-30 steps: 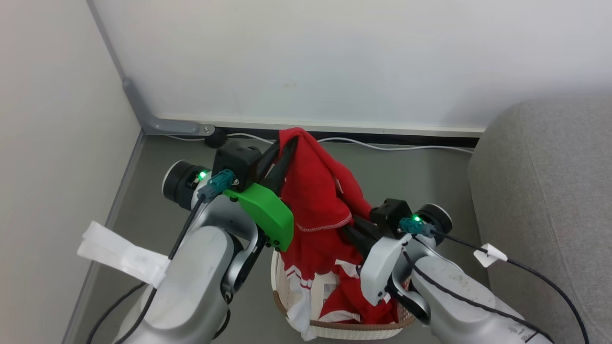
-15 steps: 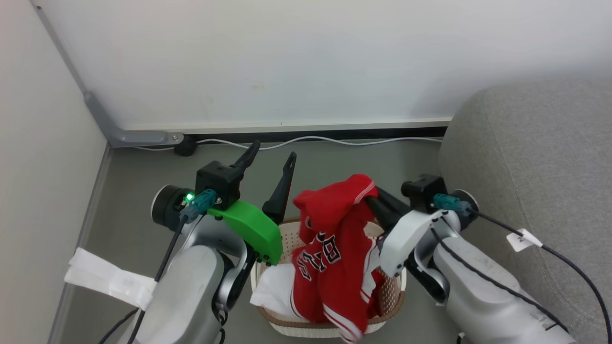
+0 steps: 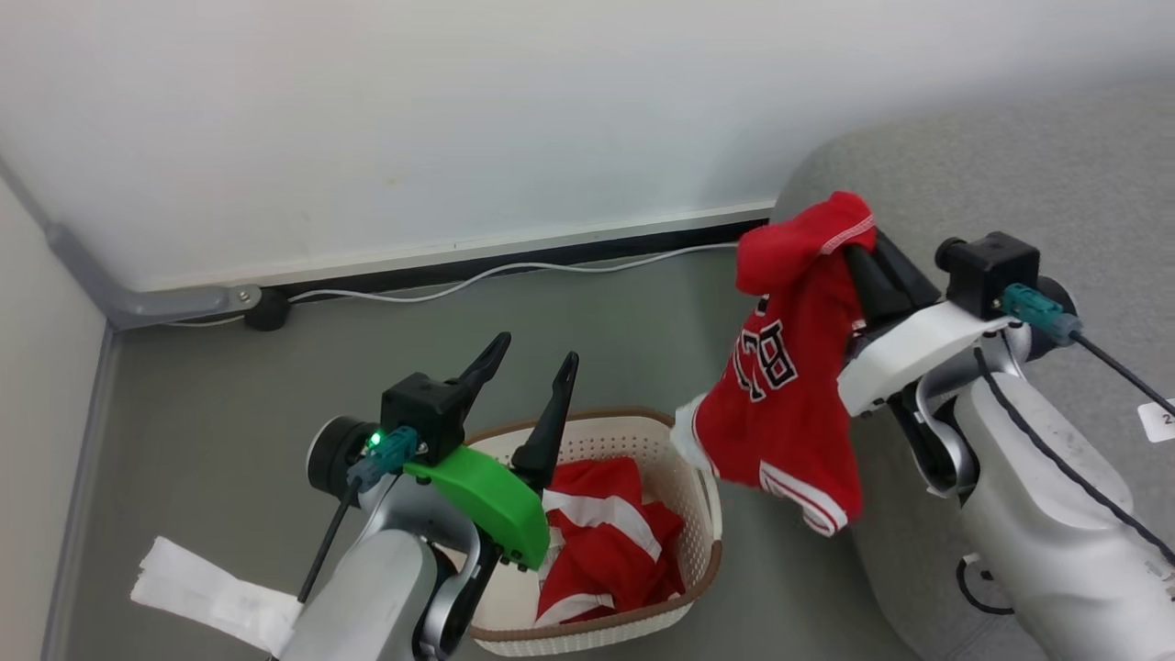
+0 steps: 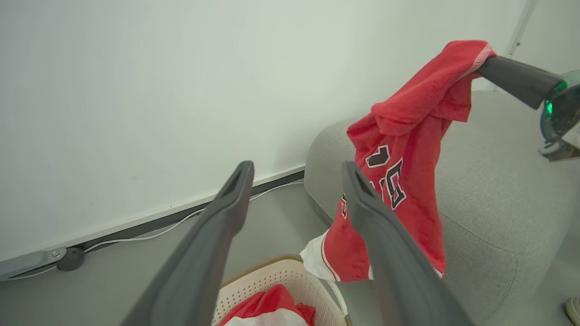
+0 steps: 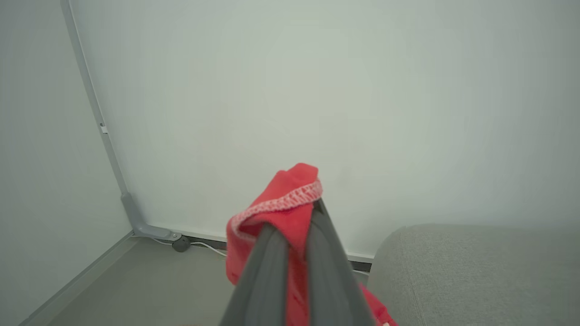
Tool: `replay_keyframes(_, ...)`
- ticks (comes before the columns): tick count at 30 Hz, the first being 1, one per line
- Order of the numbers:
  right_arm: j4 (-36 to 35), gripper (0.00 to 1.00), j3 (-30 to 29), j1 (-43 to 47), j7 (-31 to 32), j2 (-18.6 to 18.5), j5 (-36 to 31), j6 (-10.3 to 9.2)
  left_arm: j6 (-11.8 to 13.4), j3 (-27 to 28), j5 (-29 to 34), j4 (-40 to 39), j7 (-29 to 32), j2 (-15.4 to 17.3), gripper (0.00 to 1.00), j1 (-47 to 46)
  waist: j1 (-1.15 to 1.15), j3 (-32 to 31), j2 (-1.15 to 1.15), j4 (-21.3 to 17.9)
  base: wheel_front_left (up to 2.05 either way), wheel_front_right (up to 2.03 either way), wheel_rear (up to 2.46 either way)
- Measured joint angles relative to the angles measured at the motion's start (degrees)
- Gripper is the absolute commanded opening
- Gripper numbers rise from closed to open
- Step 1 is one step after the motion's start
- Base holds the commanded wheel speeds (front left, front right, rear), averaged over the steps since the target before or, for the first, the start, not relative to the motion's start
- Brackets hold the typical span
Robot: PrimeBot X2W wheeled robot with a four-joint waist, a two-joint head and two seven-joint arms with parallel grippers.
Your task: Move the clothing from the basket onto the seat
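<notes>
Head view: right pincer [image 3: 859,246] clenched on the top fold of a red jersey [image 3: 780,386], fingers pressed together, fabric bunched over their tips. The right forearm rises from the lower right, wrist bent so the fingers point up and toward the wall [image 3: 459,119]. The jersey hangs free below the tips, lettering outward, white-striped hem lowest. It dangles past the basket [image 3: 711,514], in front of the rounded edge of the seat [image 3: 1056,165]; can't tell whether it touches the seat.

Left pincer [image 3: 535,351] released, fingers spread wide, nothing between them. The left arm comes up from the bottom edge, green cover [image 3: 486,500] at the wrist, fingers angled up and away toward the wall. The basket sits on the floor [image 3: 275,367] just beneath this pincer. The rest of the clothing [image 3: 606,542], red with white bands, lies heaped inside it, below the fingers.

Left wrist view: bare wall and a white cable [image 4: 149,231] between the spread fingers. The jersey hangs beyond the finger on that view's right.

Right wrist view: the two fingers are shut side by side, with a white-stitched red edge draped over the tips.
</notes>
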Motion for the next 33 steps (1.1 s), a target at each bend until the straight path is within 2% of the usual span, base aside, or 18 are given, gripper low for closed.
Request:
replay_keyframes(7,-4.4,0.00,-2.4,2.2,-0.3,-2.2,0.0,-1.62,-0.7,-1.2,0.0,-0.7,-1.0,0.1,1.00,1.8,0.00,0.2,0.00,-4.8,0.00,0.00,0.00)
replay_keyframes(23,-9.3,0.00,-3.6,8.0,-0.3,-6.0,0.1,-1.69,-1.6,-5.0,0.1,-2.0,-2.0,-0.1,1.00,4.0,0.00,1.4,0.00,-16.1,0.00,0.00,0.00)
replay_keyframes(27,-10.4,0.00,-5.0,9.3,-0.3,-7.4,0.5,-2.20,-2.1,-6.5,0.1,-2.3,-2.0,-0.3,1.00,4.0,0.00,2.4,0.00,-17.2,0.00,0.00,0.00)
replay_keyframes(33,-11.9,0.00,-5.3,9.3,-0.3,-7.9,0.7,-2.15,-2.5,-7.1,0.5,-3.0,-1.9,-0.3,1.00,4.0,0.00,4.2,0.00,-16.8,0.00,0.00,0.00)
